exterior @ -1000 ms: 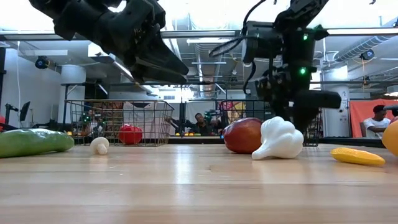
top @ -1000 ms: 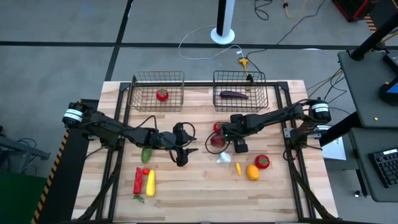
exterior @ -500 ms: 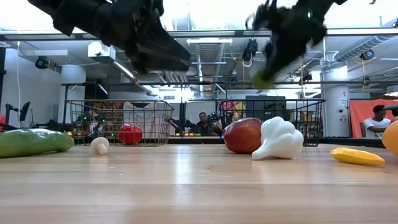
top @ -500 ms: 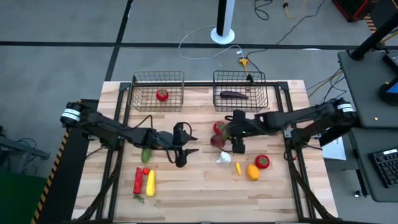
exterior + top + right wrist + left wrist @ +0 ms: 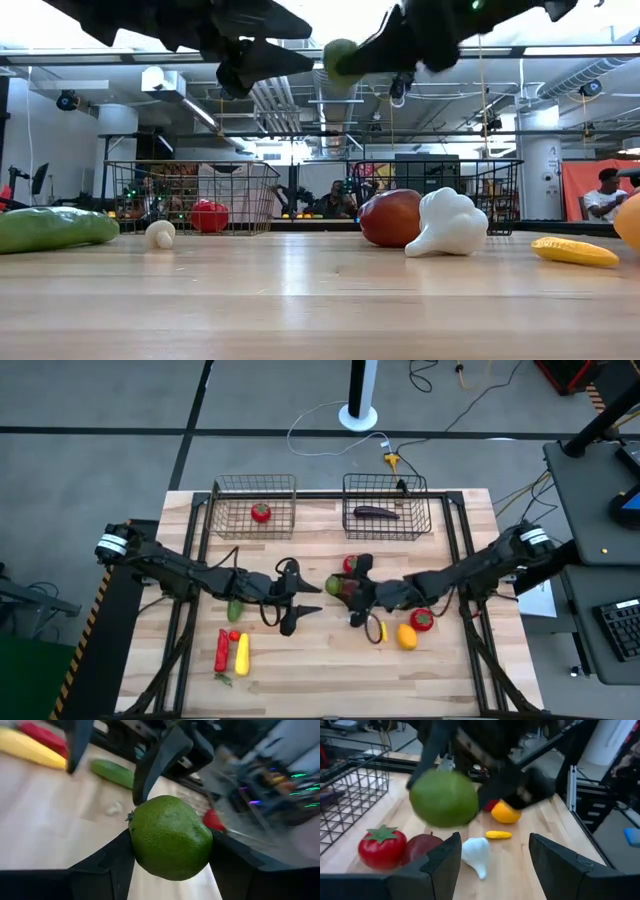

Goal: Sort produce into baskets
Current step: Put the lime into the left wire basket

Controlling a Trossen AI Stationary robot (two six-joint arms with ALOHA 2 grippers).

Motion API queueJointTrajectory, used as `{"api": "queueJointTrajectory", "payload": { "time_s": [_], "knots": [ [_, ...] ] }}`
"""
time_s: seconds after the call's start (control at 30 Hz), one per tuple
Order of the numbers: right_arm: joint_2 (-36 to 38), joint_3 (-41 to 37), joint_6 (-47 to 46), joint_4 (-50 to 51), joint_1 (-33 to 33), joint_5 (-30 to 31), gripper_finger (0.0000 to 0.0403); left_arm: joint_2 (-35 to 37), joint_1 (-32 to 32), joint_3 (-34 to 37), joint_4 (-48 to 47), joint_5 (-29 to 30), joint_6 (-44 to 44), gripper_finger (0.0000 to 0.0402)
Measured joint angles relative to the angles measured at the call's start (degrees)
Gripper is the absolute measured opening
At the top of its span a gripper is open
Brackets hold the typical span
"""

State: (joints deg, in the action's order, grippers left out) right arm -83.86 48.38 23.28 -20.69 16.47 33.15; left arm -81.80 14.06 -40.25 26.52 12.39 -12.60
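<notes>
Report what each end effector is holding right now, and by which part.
The right end effector is shut on the round green fruit, its fingers pressing opposite sides, lifted above the table. The left end effector is open, holding nothing, facing the fruit.

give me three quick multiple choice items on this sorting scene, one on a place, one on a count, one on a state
1. Where is the purple long vegetable?
A. in the right-hand basket
B. on the table by the yellow pieces
C. in the left claw

2. How many produce pieces lie in the left-hand basket?
A. none
B. one
C. three

3. What is the right claw doing?
A. open over the table
B. shut on the white garlic
C. shut on a round green fruit

Key:
1 A: the purple vegetable lies inside the right-hand basket.
2 B: only a red tomato sits in the left-hand basket.
3 C: the right claw grips the green fruit from both sides, held in the air facing the open left claw, while the garlic rests on the table.
</notes>
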Motion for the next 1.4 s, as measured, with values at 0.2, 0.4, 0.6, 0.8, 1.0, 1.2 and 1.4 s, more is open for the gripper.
{"api": "queueJointTrajectory", "payload": {
  "time_s": [0.2, 0.4, 0.6, 0.8, 1.0, 1.2, 1.4],
  "knots": [
    [-5.8, 1.3, 5.5, -2.4, 1.8, 14.6, 0.021, 0.2, -0.3, 0.0, 0.1, 8.3, -3.1, 0.0215],
    [-8.2, 3.1, 6.7, -2.4, 1.9, 19.8, 0.021, 0.2, -2.4, 0.0, 0.2, 12.1, -12.8, 0.0215],
    [-8.9, 3.7, 7.4, -2.4, 1.9, 19.5, 0.021, -2.4, -3.2, 0.0, 6.8, 10.8, -13.3, 0.0215],
    [-8.3, 3.7, 7.3, -2.4, 1.9, 19.4, 0.021, -4.3, -3.5, 0.0, 11.9, 7.6, -12.1, 0.0215],
    [-7.9, 3.7, 6.8, -1.7, 1.9, 19.5, 0.021, -6.1, -3.9, -0.1, 13.2, 8.1, -12.3, 0.0215],
    [-8.0, 3.5, 6.6, -1.0, 1.9, 21.3, 0.021, -10.2, -4.5, -0.8, 17.8, 9.2, -11.1, 0.0215],
    [-8.0, 3.3, 6.5, 1.0, 1.9, 23.7, 0.021, -13.6, -4.8, -3.0, 18.0, 11.2, -10.8, 0.0215]
  ]
}}
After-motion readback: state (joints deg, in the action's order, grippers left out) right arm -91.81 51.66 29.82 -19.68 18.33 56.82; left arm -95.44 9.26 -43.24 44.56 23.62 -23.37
